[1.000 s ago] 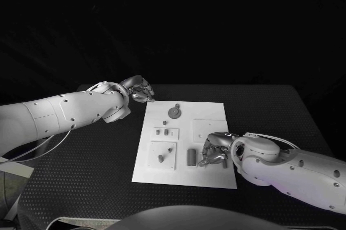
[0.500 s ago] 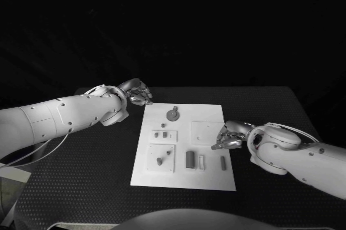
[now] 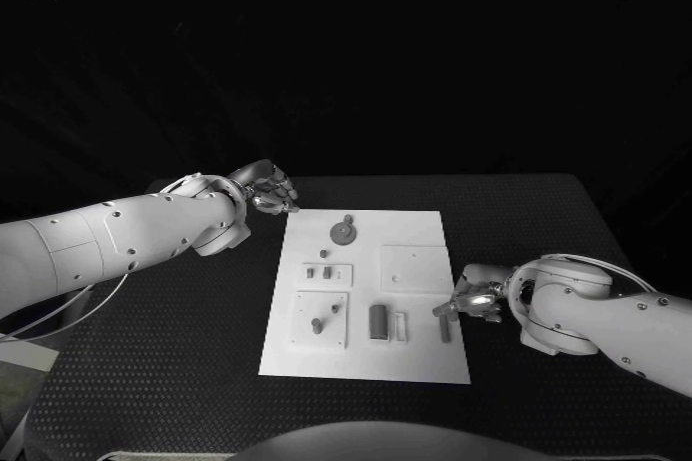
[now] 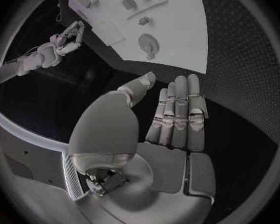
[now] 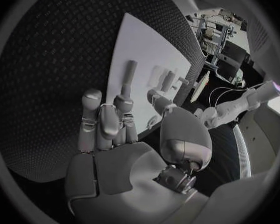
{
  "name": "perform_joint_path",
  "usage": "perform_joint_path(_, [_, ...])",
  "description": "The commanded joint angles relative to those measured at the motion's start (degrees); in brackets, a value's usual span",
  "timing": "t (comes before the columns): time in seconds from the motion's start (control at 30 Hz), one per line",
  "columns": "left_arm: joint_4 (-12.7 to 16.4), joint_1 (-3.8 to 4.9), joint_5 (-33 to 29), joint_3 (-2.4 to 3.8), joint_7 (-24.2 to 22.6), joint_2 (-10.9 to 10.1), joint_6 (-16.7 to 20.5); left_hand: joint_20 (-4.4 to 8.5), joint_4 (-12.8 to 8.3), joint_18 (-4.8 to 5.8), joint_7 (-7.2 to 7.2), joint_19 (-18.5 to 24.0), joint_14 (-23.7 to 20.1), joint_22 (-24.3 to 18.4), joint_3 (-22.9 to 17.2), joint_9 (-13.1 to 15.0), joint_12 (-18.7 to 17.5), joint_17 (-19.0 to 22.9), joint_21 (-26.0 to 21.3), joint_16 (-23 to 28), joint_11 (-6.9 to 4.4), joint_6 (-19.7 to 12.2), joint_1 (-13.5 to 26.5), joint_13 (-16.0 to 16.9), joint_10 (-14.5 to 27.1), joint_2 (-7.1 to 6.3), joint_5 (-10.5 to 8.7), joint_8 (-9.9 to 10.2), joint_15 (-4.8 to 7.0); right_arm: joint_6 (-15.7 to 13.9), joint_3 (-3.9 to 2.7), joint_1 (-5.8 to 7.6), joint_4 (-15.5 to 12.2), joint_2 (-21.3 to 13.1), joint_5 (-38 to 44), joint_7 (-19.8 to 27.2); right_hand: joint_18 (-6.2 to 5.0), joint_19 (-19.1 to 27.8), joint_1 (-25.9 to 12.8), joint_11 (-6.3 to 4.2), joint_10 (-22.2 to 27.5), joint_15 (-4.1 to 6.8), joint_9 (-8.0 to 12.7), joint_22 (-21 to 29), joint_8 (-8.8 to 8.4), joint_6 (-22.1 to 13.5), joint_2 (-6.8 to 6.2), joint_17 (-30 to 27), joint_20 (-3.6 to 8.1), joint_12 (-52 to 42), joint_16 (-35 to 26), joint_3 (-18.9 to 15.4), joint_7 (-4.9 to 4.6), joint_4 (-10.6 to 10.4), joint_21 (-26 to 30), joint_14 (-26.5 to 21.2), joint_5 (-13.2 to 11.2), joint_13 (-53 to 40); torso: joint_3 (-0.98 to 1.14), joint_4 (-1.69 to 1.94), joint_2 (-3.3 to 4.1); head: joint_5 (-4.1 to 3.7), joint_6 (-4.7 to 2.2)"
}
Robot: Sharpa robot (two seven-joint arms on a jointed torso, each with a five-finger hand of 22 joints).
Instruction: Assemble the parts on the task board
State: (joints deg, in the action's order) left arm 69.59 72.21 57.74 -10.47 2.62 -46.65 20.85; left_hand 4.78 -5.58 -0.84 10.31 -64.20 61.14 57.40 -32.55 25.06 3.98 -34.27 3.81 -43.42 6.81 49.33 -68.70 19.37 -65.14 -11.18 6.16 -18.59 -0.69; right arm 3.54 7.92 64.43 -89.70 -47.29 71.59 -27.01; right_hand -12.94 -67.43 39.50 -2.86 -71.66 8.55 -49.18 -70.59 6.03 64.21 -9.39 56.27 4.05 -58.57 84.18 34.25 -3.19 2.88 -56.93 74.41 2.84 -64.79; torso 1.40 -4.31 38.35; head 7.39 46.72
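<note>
Right hand (image 3: 473,302) beside task board (image 3: 418,226) edge

So the worktop (image 3: 173,331) is black with a bumpy, dotted texture. The white task board (image 3: 418,231) lies flat in the middle of it, long side running away from the robot.

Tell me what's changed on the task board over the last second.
The right hand has drawn back from the near parts to the right edge of the task board, uncovering the small bar lying there. It holds nothing, fingers apart. The left hand has stayed off the board's far left corner.
</note>
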Motion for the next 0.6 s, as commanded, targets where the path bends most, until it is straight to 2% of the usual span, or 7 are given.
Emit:
perform_joint_path(0.03, [0.1, 0.04, -0.6, 0.02, -0.8, 0.1, -0.6, 0.06, 1.2, -0.24, -0.12, -0.1, 0.4, -0.1, 0.2, -0.1, 0.2, -0.2, 0.1, 0.5, 0.04, -0.1, 1.5, 0.1, -0.1, -0.24, 0.33, -0.4, -0.07, 3.3, 0.10, -0.01, -0.5, 0.1, -1.1, -2.4, -1.85, 0.4, -1.0, 0.12, -0.3, -0.05, 0.0, -0.1, -0.02, 0.2, -0.63, 0.3, -0.04, -0.3, 0.3, -0.6, -0.44, -0.5, -0.3, 0.4, -0.2, -0.1, -0.01, -0.01, 0.01, -0.10, -0.02])
perform_joint_path(0.2, [0.1, 0.03, -1.5, 0.01, -1.0, 0.1, -0.7, 0.13, 3.6, -0.29, -0.15, 0.0, 0.4, -0.2, 1.2, -0.2, 0.1, -0.5, 0.1, 0.7, -0.01, -0.2, 3.5, 0.2, -0.1, -0.93, -0.45, -0.4, -0.03, 3.3, 0.17, -0.02, -0.8, 0.2, -0.3, -2.5, -2.04, 0.3, -1.2, -0.06, -0.5, 0.08, 0.0, -0.3, 0.11, 0.7, -0.54, 1.3, 0.09, -0.6, 0.7, -0.8, -0.25, -0.4, -0.5, 0.9, -0.2, -0.3, -0.05, 0.05, -0.01, -0.26, -0.13])
perform_joint_path(0.37, [0.2, 0.03, -2.4, 0.01, -1.2, 0.1, -0.7, 0.18, 6.3, -0.43, -0.20, 0.2, 0.3, -0.5, 2.9, -0.3, 0.1, -0.8, 0.1, 0.9, -0.05, -0.2, 5.7, 0.2, 0.0, -1.87, -2.95, -0.5, 0.02, 4.1, 0.33, -0.03, -0.2, 0.6, 1.2, -2.8, -2.06, 0.1, -1.1, -0.26, -0.8, 0.22, -0.1, -0.4, 0.30, 1.2, -0.29, 2.0, 0.20, -1.0, 1.0, -0.8, -0.04, -0.2, -0.8, 1.2, -0.2, -0.6, -0.14, 0.11, 0.00, -0.31, 0.00])
perform_joint_path(0.43, [0.2, 0.03, -2.5, 0.01, -1.2, 0.0, -0.7, 0.20, 7.9, -0.52, -0.23, 0.2, 0.3, -0.7, 3.6, -0.3, 0.1, -0.9, 0.1, 1.0, -0.08, -0.3, 6.4, 0.2, 0.0, -2.40, -3.11, -0.5, 0.06, 4.5, 0.40, -0.05, 0.0, 0.7, 2.2, -2.8, -2.06, 0.1, -1.1, -0.31, -0.9, 0.26, -0.1, -0.4, 0.34, 1.4, -0.20, 2.1, 0.22, -1.1, 1.1, -0.8, 0.01, -0.1, -0.8, 1.3, -0.2, -0.6, -0.16, 0.13, 0.00, -0.32, 0.10])
perform_joint_path(0.6, [0.2, 0.03, -2.6, 0.01, -1.2, 0.0, -0.8, 0.18, 10.1, -0.61, -0.24, 0.2, 0.3, -1.0, 4.4, -0.3, 0.1, -1.2, 0.1, 1.2, -0.10, -0.4, 6.9, 0.3, 0.0, -3.01, -3.23, -0.6, 0.07, 5.1, 0.53, -0.09, 0.1, 1.0, 3.1, -2.9, -2.06, 0.1, -1.1, -0.39, -1.0, 0.33, -0.1, -0.5, 0.42, 1.6, 0.00, 2.2, 0.26, -1.3, 1.2, -0.9, 0.09, 0.0, -0.9, 1.3, -0.2, -0.8, -0.16, 0.11, -0.02, -0.36, 0.21])
